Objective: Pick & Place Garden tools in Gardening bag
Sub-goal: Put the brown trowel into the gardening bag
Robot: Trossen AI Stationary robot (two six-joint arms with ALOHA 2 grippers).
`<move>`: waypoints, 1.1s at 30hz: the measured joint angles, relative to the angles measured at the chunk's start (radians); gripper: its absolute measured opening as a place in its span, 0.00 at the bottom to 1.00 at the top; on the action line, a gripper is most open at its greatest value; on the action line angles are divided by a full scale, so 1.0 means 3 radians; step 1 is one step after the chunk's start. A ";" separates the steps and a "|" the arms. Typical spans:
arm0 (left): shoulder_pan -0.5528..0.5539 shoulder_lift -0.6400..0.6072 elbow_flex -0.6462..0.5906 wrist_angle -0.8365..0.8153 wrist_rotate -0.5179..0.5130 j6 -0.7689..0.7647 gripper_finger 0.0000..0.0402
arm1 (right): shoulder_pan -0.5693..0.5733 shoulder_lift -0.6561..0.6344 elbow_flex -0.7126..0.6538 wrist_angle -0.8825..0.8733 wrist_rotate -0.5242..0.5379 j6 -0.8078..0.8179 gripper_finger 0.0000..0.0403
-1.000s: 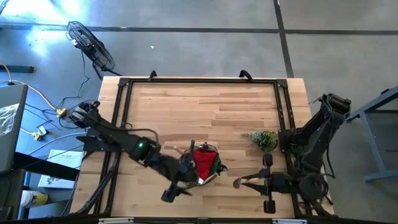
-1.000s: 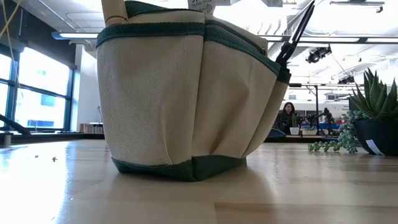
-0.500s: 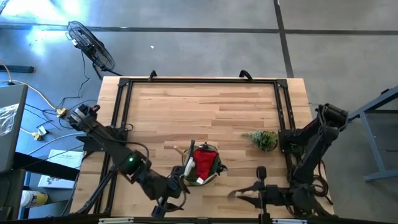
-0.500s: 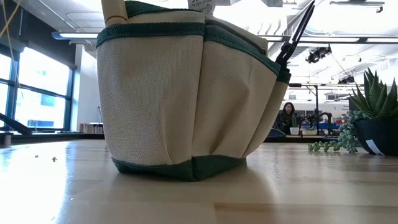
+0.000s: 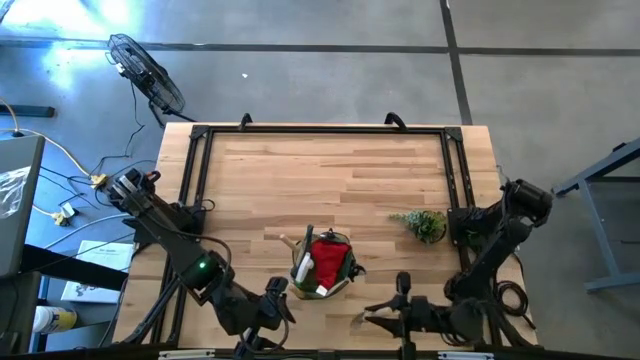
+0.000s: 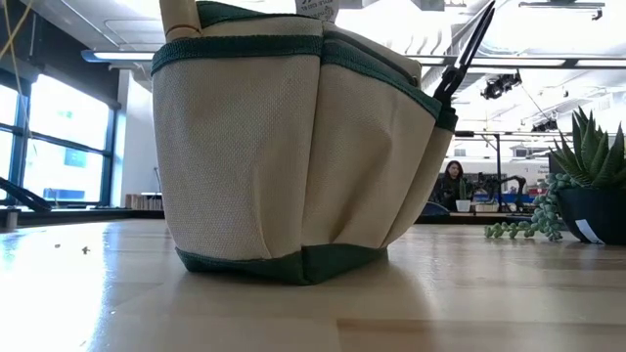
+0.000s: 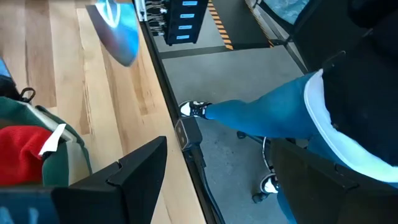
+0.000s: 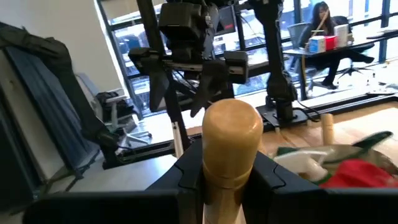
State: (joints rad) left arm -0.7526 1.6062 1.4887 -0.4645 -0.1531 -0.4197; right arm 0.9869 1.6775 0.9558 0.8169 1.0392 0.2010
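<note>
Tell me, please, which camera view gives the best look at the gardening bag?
The low view: the gardening bag fills the frame, showing its cream pockets and green trim. The high view shows only its rim and red contents from above; the left wrist view catches one edge; the right wrist view, a blur.

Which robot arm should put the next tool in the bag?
Probably the right. The right gripper is shut on a wooden-handled trowel, just beside the gardening bag at the near table edge. The left gripper is also near the bag, but its fingers look open and empty.
</note>
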 joint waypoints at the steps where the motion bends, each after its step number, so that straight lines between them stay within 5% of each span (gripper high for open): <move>1: -0.0003 0.0001 0.0000 0.0000 -0.0009 -0.0017 0.69 | -0.0047 0.0000 0.0000 0.0001 -0.0081 0.0024 0.13; 7: -0.0030 0.0000 0.0000 -0.0001 -0.0016 -0.0160 0.69 | -0.0324 0.0000 0.0000 -0.0027 -0.0345 0.0031 0.13; 20: -0.0044 -0.0001 0.0000 -0.0064 -0.0483 0.0178 0.69 | -0.0530 0.0000 0.0000 -0.0509 -0.0161 0.0367 0.13; 33: -0.0045 -0.0001 0.0000 -0.0145 -0.0514 0.0186 0.69 | -0.0632 0.0000 0.0000 -0.0880 0.0028 0.0528 0.13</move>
State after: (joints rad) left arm -0.7662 1.6058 1.4887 -0.5079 -0.3073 -0.3637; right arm 0.7974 1.6775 0.9558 0.5531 1.0477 0.3593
